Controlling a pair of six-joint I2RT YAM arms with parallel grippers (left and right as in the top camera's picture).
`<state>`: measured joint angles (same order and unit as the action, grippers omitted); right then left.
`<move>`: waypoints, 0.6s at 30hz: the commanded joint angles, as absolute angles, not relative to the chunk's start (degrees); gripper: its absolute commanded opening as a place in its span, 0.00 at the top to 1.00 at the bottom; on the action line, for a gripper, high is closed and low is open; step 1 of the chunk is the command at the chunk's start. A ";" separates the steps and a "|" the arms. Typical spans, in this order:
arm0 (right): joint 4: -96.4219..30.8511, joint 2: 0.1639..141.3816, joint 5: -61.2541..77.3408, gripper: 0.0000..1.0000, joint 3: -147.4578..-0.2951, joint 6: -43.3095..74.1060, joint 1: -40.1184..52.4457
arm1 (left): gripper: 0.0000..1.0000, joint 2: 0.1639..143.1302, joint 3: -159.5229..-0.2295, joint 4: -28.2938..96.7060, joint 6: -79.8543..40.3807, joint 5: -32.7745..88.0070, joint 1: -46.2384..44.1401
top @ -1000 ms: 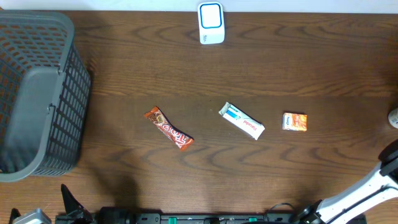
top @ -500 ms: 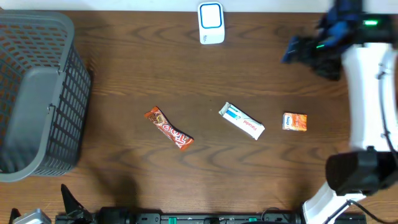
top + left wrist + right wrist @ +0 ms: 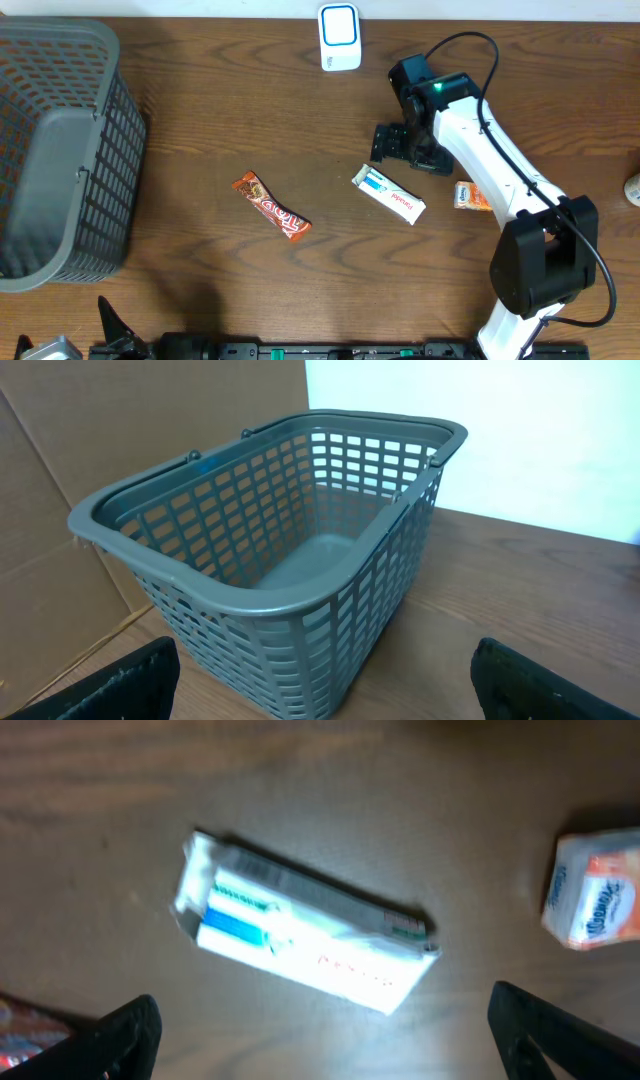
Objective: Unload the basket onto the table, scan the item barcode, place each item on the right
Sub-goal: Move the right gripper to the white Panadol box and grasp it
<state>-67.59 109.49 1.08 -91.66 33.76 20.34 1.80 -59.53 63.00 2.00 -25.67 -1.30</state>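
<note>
Two arms work at this table (image 3: 200, 110), though only the right arm (image 3: 500, 165) reaches across it. In the overhead view its white links climb from the lower right edge, bend at the dark joint, and run up and left to a wrist just above and right of the frame's centre. The right gripper (image 3: 325, 1020) hangs over the wood with its jaws spread wide, gripping nothing.

A white packet (image 3: 300, 935) with blue print lies flat and slanted on the table in the middle of the right wrist view, apart from both fingers (image 3: 125, 1035). No barcode can be made out on it. The white scanner (image 3: 340, 37) stands at the top centre of the overhead frame, well apart from the packet.

An orange packet (image 3: 595, 900) lies near the white one's right end, partly under the arm from overhead. A red-brown bar (image 3: 271, 207) lies left of centre. The left gripper (image 3: 325, 680), also spread, faces a grey basket (image 3: 60, 150) at the left edge.
</note>
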 commanded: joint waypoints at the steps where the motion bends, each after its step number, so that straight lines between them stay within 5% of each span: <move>1: -64.60 109.01 -0.67 0.01 -89.95 26.52 20.36 | 0.07 1.17 -59.46 62.98 2.92 -26.20 -1.48; 6: -65.71 109.01 -6.15 0.01 -87.05 26.20 19.14 | 0.07 1.17 -59.46 62.98 2.92 -26.20 -1.48; 13: -58.11 109.03 -6.68 0.54 -79.50 28.36 18.31 | 0.07 1.17 -59.46 62.98 2.94 -26.20 -1.48; 18: -48.97 109.03 -8.73 0.63 -70.32 29.98 17.87 | 0.07 1.17 -59.46 62.98 2.94 -26.20 -1.48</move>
